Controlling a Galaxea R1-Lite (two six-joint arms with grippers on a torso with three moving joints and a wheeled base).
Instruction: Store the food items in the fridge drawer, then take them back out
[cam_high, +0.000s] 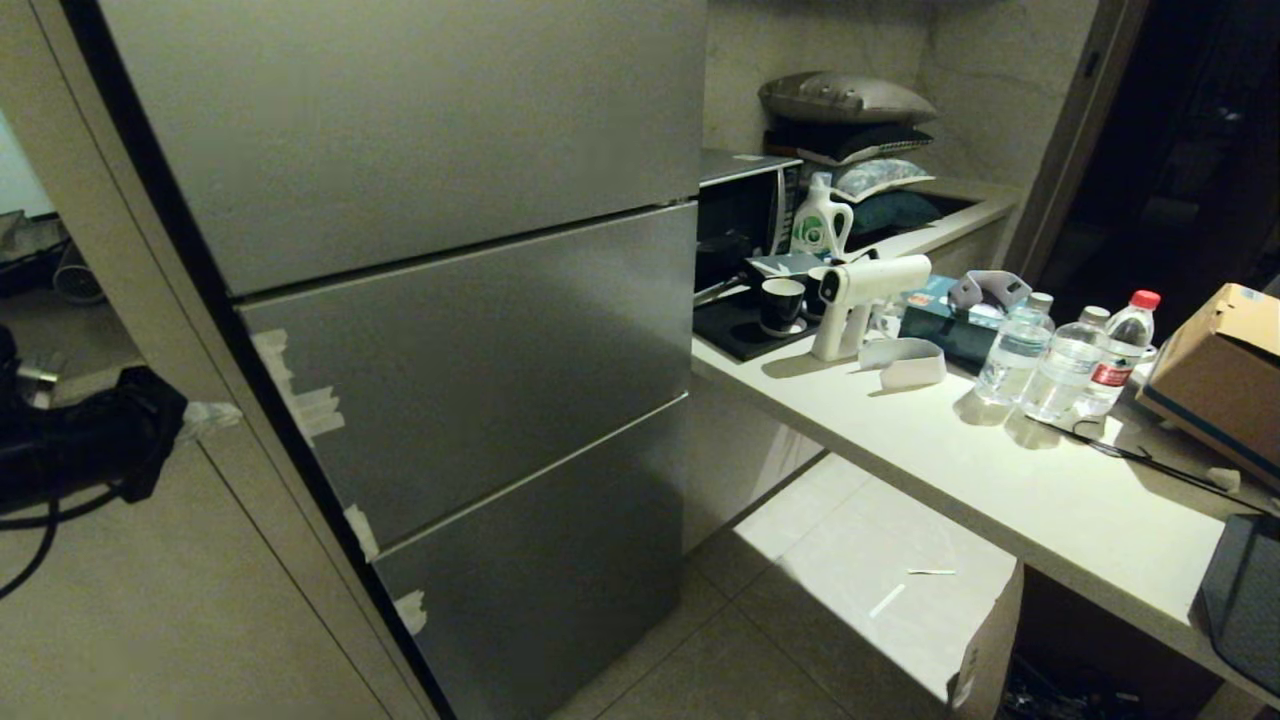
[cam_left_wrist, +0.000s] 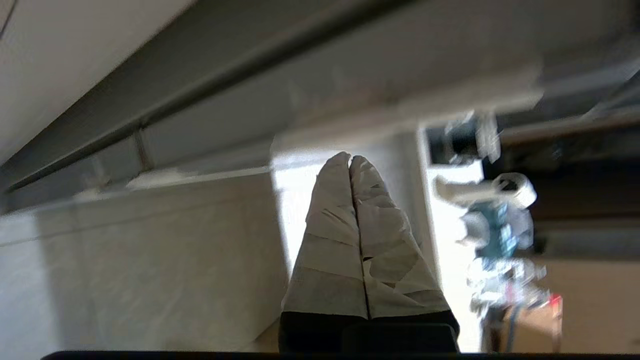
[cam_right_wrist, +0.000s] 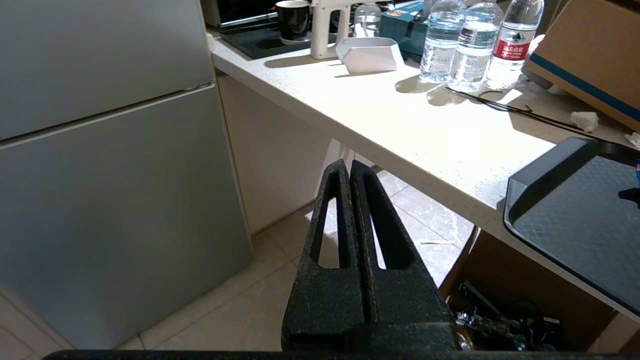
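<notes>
left gripper (cam_left_wrist: 350, 161): your taped, cloth-wrapped fingers are pressed together with nothing between them, pointing at the grey fridge (cam_left_wrist: 210, 95) edge; the arm shows dark at the left edge of the head view.
right gripper (cam_right_wrist: 349, 167): clenched and empty, black foam-textured fingers with slotted cut-outs, hanging above the tiled floor (cam_right_wrist: 240, 315) beside the counter (cam_right_wrist: 410, 135).
fridge front: you face brushed steel panels, all closed, with scraps of pale tape along their left edges (cam_high: 310, 405).
fridge drawer: not visible; i judge it sits behind one of the closed panels.
food items: you cannot see them in any view; where they are, you cannot tell.
progress: judged at the very start, nothing opened, nothing stored.
left to do: open the fridge, load the drawer, then take the items out.
counter clutter: clear ribbed plastic water bottles (cam_high: 1015, 350), a white spray gun (cam_high: 860, 300), a dark cup (cam_high: 780, 303), a cardboard box (cam_high: 1220, 375), a black textured tray (cam_right_wrist: 575, 220).
</notes>
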